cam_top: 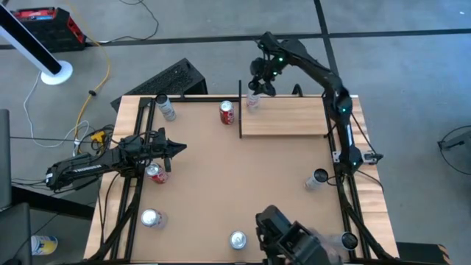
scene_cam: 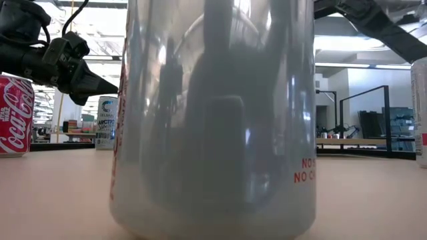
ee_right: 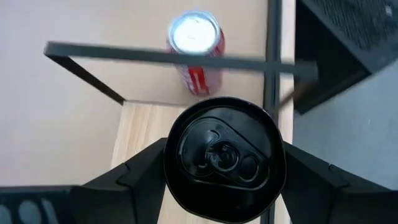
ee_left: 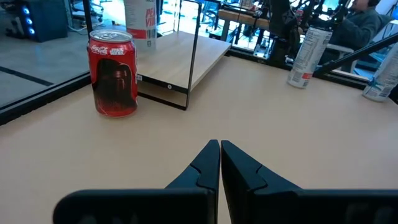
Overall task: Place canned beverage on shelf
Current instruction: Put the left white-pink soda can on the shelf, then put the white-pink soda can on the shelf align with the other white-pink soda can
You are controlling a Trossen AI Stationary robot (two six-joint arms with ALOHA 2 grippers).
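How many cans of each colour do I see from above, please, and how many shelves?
Red cans: 2
Pale can in the right end effector: 1
Other pale or silver cans: 5
Shelf: 1
Total: 9

In the low view a pale can (scene_cam: 212, 120) stands so close to the lens that it fills the middle and runs off the top edge; only the red letters "NO" and "NO C" can be read on it, and it hides most of the table behind. A red cola can (scene_cam: 15, 115) is cut by that view's left edge, and another can (scene_cam: 420, 110) by its right edge. In the right wrist view the dark-topped can (ee_right: 224, 158) between the fingers covers most of the shelf (ee_right: 140, 127), and its sides and label cannot be seen. In the high view the can's (cam_top: 253, 101) markings are too small to read.
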